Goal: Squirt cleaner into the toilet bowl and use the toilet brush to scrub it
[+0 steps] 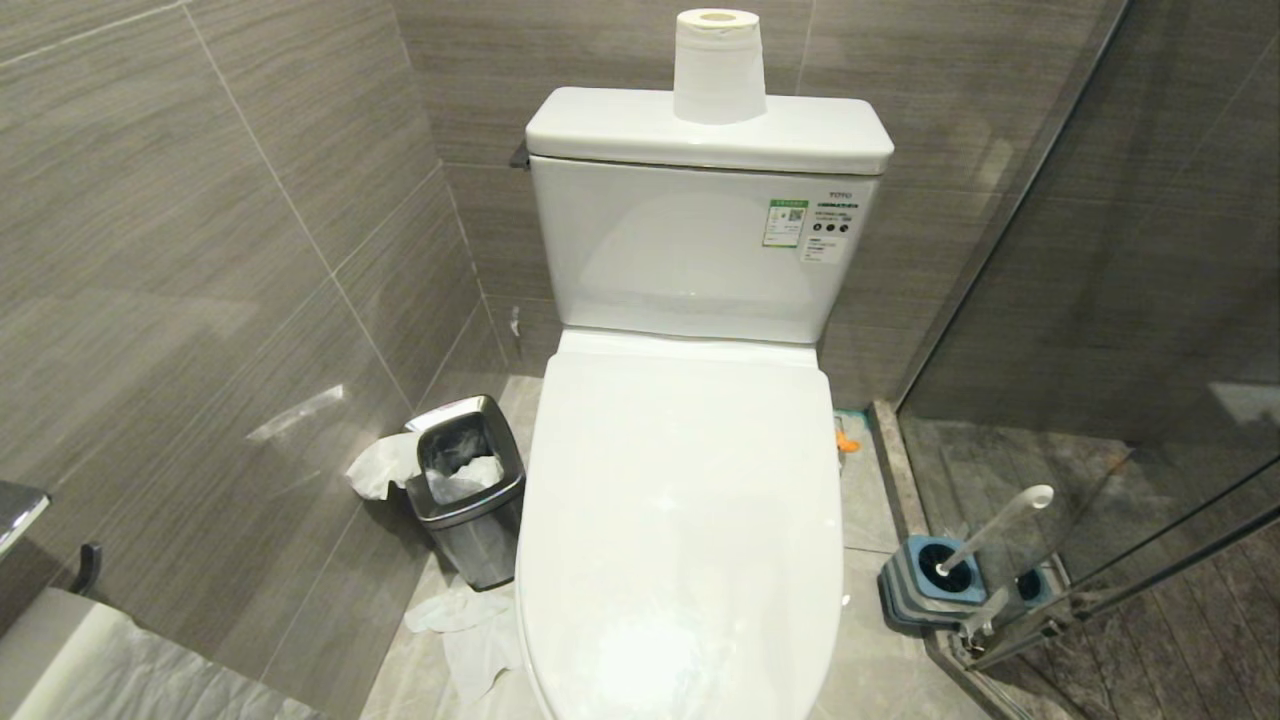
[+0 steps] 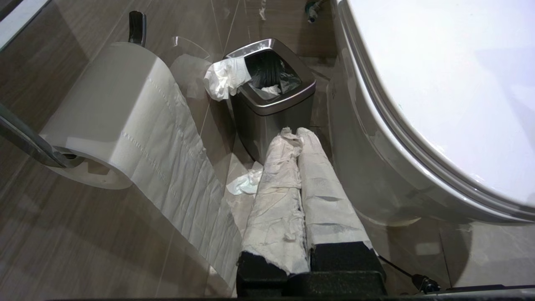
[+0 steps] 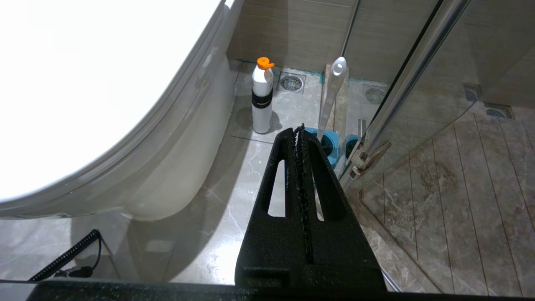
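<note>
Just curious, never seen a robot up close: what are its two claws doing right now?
Left claw: closed, paper-wrapped fingers pressed together, holding nothing.
Right claw: closed, holding nothing.

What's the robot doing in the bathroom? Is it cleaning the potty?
Not yet. The toilet bowl has its lid down and nothing is being handled. The left end effector, wrapped in paper, is shut and empty beside the steel bin. The right end effector is shut and empty too, pointing towards the toilet brush in its blue holder. A white bottle with an orange cap stands on the floor beside the toilet.
</note>
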Motion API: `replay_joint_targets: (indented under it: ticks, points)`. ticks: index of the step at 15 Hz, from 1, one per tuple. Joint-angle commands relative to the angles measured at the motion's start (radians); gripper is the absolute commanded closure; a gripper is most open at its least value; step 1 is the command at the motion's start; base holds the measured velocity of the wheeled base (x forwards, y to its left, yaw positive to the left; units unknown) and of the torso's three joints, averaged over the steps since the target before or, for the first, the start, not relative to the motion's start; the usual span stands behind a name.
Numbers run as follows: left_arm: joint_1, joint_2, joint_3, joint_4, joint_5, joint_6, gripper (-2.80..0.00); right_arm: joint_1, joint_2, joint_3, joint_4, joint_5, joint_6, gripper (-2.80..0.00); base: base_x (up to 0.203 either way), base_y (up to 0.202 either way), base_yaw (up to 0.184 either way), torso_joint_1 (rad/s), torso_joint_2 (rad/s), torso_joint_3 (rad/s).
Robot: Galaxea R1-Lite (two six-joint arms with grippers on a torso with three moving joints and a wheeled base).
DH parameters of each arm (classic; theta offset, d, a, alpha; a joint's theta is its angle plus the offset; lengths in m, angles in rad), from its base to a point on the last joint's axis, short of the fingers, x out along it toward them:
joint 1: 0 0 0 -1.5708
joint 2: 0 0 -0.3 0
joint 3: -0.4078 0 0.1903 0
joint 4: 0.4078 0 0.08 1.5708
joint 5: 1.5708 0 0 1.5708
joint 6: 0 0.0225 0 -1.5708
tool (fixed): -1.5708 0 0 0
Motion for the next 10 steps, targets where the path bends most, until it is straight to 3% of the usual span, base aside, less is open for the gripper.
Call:
replay_joint_targets:
  ticks: [1,10]
  points:
    - [0.001,0.001,0.000,0.000,0.000,0.001,0.00,0.001,0.001,0.000,0.000,0.000,0.002,0.00,0.000,0.000,0.000,0.000,0.00,0.000]
    - [0.000,0.001,0.000,0.000,0.000,0.001,0.00,0.001,0.001,0.000,0.000,0.000,0.000,0.00,0.000,0.000,0.000,0.000,0.00,0.000]
